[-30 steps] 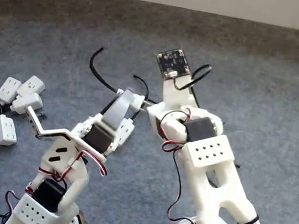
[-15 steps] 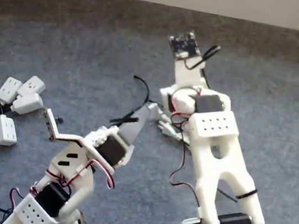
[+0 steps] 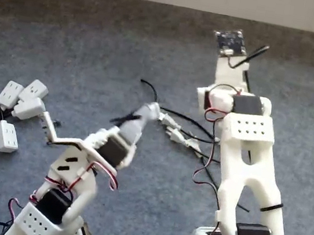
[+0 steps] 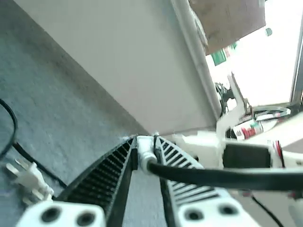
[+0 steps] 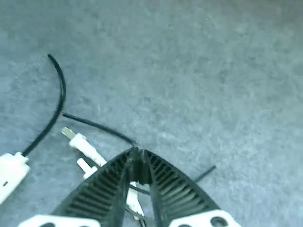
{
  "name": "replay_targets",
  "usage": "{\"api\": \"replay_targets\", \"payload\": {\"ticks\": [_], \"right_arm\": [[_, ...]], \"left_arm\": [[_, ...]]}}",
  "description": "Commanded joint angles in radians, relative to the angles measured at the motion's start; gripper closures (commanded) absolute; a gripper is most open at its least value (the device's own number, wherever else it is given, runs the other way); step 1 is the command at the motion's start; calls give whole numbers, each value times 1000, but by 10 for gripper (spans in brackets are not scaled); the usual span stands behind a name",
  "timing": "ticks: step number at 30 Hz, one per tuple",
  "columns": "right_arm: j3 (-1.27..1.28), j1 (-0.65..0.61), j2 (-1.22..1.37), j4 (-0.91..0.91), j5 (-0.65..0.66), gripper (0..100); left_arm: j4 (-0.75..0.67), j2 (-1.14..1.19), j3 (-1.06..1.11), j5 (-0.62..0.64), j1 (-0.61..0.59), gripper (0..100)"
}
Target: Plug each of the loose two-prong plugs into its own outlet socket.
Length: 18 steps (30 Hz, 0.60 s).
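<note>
Over the last second the right arm (image 3: 247,142) has swung outward and away from the left arm, and its wrist now sits farther up the tabletop (image 3: 298,114). The left gripper (image 3: 148,114) has drawn back and dropped a little. This has uncovered two loose plugs (image 3: 166,119) lying between the arms on the grey surface.

In the left wrist view, the left gripper is clamped narrowly on a white plug (image 4: 143,152), and that plug's black cord (image 4: 222,177) trails off to one side. The right gripper (image 5: 137,158) hangs well above the table, off to the right of the loose plugs, with its jaws drawn together. A thin cord runs up to its tips, but it is not clear whether the jaws pinch it.

Most of the outlet sockets (image 3: 18,98) are bunched at the far left of the high view, well apart from the held plug, and a further socket block (image 3: 6,136) lies just below them. Another lies mid-table, near the left gripper.

The step in hand looks like the carry: one plug is grasped and not yet at a socket. The next move probably calls for taking it leftward to a free socket and lining its prongs up with the slots before pressing in. The prongs are hidden from view, so the plug's orientation may need correcting. The light socket blocks may also slide when pushed, and the trailing cord could drag.
</note>
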Motion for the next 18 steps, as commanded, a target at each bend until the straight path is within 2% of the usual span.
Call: {"api": "replay_targets", "payload": {"ticks": [1, 4, 6, 10, 18], "right_arm": [[-50, 15, -12, 88, 9, 992], [-48, 19, -2, 168, 8, 992], [-25, 21, 5, 211, 6, 992], [67, 21, 33, 206, 3, 992], [191, 42, 91, 139, -120, 992]], "left_arm": [[-64, -5, 15, 41, -202, 993], [-46, -5, 18, 18, -343, 993], [77, -5, 18, -54, -406, 993], [321, -5, 15, -203, -423, 993], [528, -5, -59, -384, -450, 993]]}}
